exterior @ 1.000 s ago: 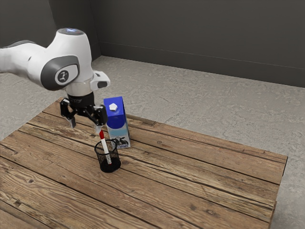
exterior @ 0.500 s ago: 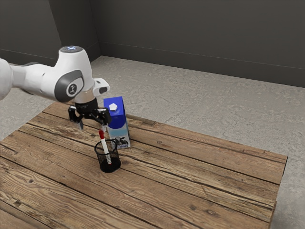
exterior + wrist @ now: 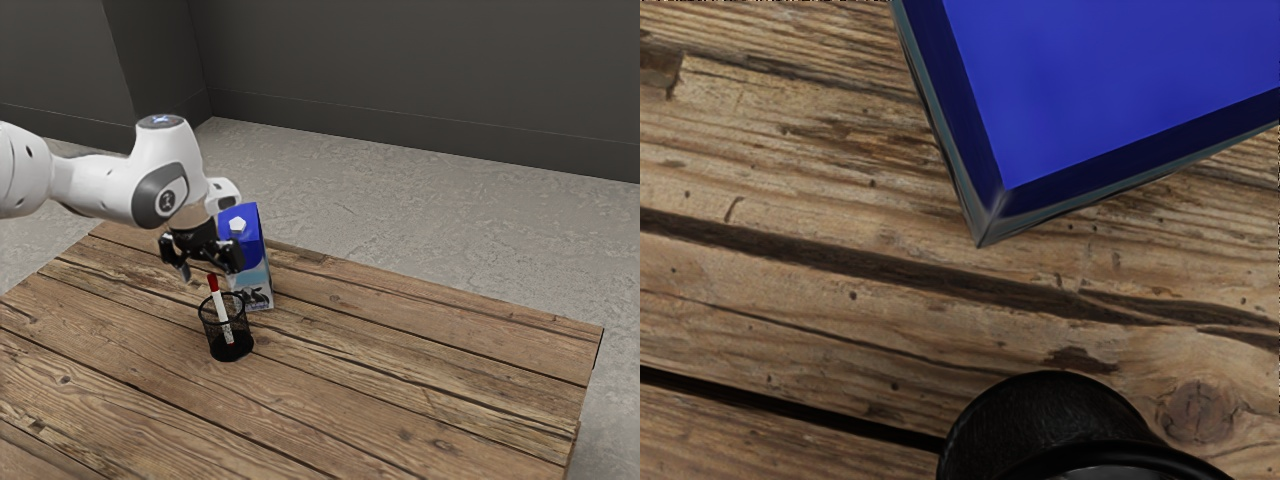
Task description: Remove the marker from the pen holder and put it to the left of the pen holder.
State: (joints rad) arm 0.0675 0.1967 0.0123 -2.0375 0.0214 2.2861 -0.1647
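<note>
The gripper (image 3: 208, 278), spread wide above the holder (image 3: 240, 348), could miss the marker (image 3: 218, 300) or bump the carton (image 3: 252, 256) beside the holder if lowered off-centre.

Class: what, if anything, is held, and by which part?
Nothing is held: the black gripper is open, and the red-capped white marker leans in the black mesh pen holder.

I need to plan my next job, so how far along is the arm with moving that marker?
Nothing looks finished: the marker stands tilted in the pen holder, its red cap poking above the rim. In hand is the approach, it seems, with the claw open near that cap, gripping nothing. Left to do: grip the marker, lift it out and place it left of the holder.
</note>
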